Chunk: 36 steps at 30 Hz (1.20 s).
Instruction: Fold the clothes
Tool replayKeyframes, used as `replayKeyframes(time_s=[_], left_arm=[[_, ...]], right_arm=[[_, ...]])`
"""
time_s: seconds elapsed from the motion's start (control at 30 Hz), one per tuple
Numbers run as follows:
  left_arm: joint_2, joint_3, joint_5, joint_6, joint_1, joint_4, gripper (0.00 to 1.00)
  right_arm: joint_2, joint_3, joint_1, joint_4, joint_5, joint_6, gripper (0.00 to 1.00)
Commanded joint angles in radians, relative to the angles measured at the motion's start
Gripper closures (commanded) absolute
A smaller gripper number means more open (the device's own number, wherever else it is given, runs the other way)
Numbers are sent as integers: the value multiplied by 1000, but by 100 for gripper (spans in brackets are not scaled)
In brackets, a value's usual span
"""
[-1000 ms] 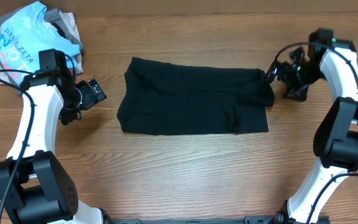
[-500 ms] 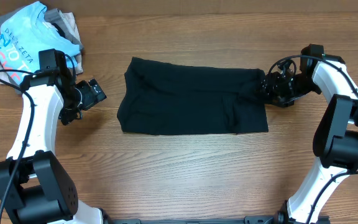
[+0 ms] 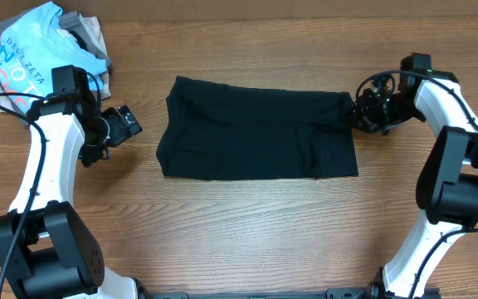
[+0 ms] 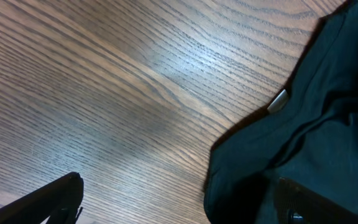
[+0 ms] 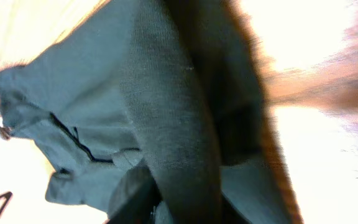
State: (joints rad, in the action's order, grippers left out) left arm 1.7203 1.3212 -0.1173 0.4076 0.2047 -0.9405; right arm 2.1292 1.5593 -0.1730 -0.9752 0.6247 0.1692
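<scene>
We see the clothes (image 3: 256, 137) as a flat rectangle in the middle of the table (image 3: 247, 232), with more folds probably left; our right gripper (image 3: 358, 112) pinches its far right corner; our left gripper (image 3: 128, 124) stands wide open, empty

The garment (image 3: 256, 133) is laid out in the middle of the table (image 3: 247, 232), stretched left to right. A pile of clothes (image 3: 31, 50) is dumped in the far-left corner. The left gripper (image 3: 131, 124) is parked off the garment's left edge, not touching. The right gripper (image 3: 357, 112) is planted on its far-right corner.
</scene>
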Motion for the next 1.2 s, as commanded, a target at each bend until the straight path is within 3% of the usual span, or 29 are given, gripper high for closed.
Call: replayKeyframes(time_s=[0.0,0.23,0.27,0.33,0.43,0.47,0.7,0.97,1.0,1.17], left_arm=[[-14,10,-7,-26,3,4,0],[-14,10,-7,-26,3,3,0],[-14,10,-7,-26,3,3,0],[-14,10,-7,-26,3,3,0],[-14,10,-7,-26,3,3,0],[-14,10,-7,-26,3,3,0],[-14,10,-7,-26,3,3,0],[-14,10,-7,-26,3,3,0],[-14,10,-7,-26,3,3,0],[-14,10,-7,-26,3,4,0]], right_arm=[[-31,26,48,44,34,69,88],[-31,26,161,188,21,190,90],[-31,26,175,206,14,206,85],[-31,26,203,245,-8,226,54],[-31,26,229,284,-40,229,22],[-31,26,235,295,-47,228,18],[-38,80,221,286,-18,225,21],[-102,254,122,-42,-15,47,18],[-103,254,117,-77,-37,37,20],[-97,185,126,-119,-162,35,53]])
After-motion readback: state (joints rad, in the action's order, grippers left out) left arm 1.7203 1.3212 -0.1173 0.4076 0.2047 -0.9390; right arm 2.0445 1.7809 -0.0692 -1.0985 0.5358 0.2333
